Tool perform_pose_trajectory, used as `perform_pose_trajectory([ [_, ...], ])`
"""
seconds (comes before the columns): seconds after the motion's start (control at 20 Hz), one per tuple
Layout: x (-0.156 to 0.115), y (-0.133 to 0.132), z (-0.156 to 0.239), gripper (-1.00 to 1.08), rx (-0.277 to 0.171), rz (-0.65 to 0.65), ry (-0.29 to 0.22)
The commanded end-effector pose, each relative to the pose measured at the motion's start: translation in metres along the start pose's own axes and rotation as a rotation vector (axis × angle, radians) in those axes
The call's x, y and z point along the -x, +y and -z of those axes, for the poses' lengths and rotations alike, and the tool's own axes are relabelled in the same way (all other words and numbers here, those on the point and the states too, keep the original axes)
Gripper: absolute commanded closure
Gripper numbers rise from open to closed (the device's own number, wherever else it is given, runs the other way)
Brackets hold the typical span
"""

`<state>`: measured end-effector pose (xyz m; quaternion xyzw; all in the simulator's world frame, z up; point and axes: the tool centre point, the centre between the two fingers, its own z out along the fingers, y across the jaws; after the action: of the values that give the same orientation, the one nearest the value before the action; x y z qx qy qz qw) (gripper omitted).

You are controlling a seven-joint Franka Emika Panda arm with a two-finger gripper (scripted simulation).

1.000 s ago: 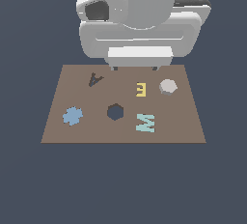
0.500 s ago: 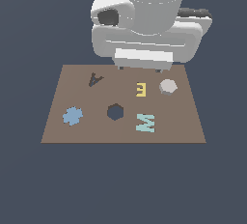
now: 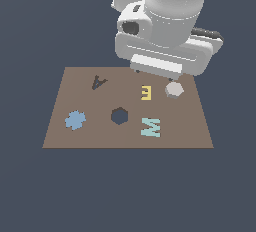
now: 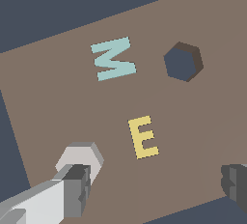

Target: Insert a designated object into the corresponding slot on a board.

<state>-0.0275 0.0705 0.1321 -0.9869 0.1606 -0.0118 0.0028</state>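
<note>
The light grey hexagonal block lies on the brown board near its far corner on the exterior view's right, just right of the yellow E. The dark hexagonal slot sits empty near the board's middle. In the wrist view my gripper stands open and wide over the board. One finger is right beside the block and covers part of it; the block is not between the fingers. The slot shows beyond the E. In the exterior view the white hand hides the fingers.
A yellow E, a pale teal M, a blue flower-like shape and a dark A-shaped cut-out are on the board. Dark flat ground surrounds the board.
The arm's hand has shifted toward the exterior view's right, ending over the far edge of the board close to the grey block. Nothing on the board has moved.
</note>
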Motion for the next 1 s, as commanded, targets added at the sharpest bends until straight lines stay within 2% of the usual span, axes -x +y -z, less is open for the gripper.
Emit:
perform_pose_trajectory([
  [0.0,0.008,-0.009,-0.011,-0.92,0.002,-0.069,-0.002],
  [0.5,0.030,-0.045,-0.050,-0.92,0.010,-0.324,-0.011],
  [0.95,0.038,-0.068,-0.073,-0.92,0.014,-0.471,-0.016],
])
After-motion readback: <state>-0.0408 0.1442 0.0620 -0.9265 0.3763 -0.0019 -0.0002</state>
